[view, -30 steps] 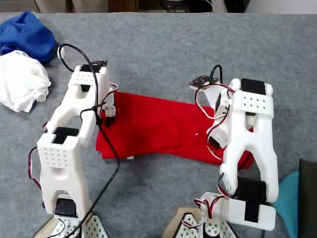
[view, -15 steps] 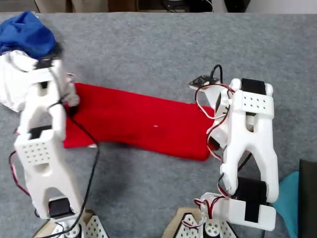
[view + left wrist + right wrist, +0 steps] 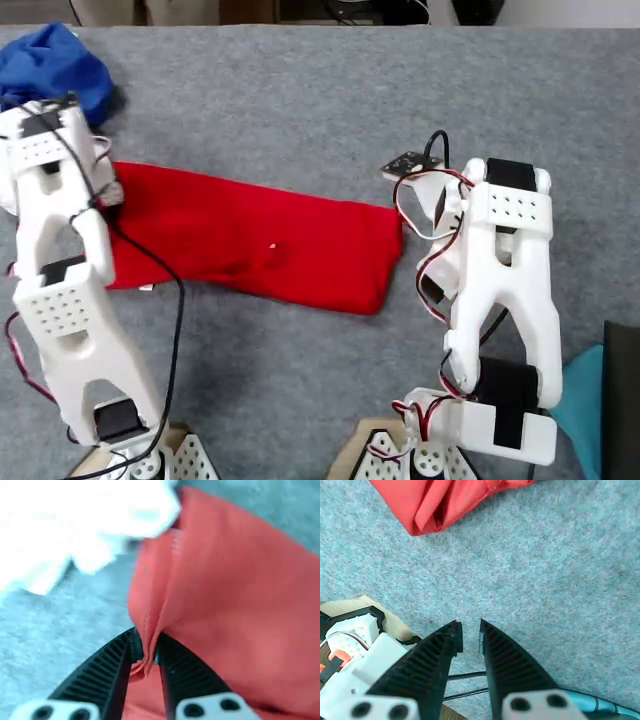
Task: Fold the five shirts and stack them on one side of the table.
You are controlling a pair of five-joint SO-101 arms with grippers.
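A folded red shirt [image 3: 250,240] lies as a long band across the middle of the grey table. My left gripper [image 3: 108,196] is at its left end, shut on a pinched fold of the red shirt [image 3: 240,605], which shows between the fingers of the left gripper [image 3: 145,652]. A crumpled white shirt [image 3: 75,525] lies just beyond that end. My right gripper [image 3: 470,627] hangs over bare carpet a little off the corner of the red shirt [image 3: 435,500], open by a narrow gap with nothing in it.
A blue shirt [image 3: 50,65] is bunched at the far left corner. A teal cloth [image 3: 585,400] and a dark object [image 3: 622,400] sit at the right edge. The arm bases stand on wooden boards [image 3: 340,607] at the near edge.
My left arm has swung left, dragging the red shirt with it. The shirt's right end has slid out from under the right arm, which has kept still.
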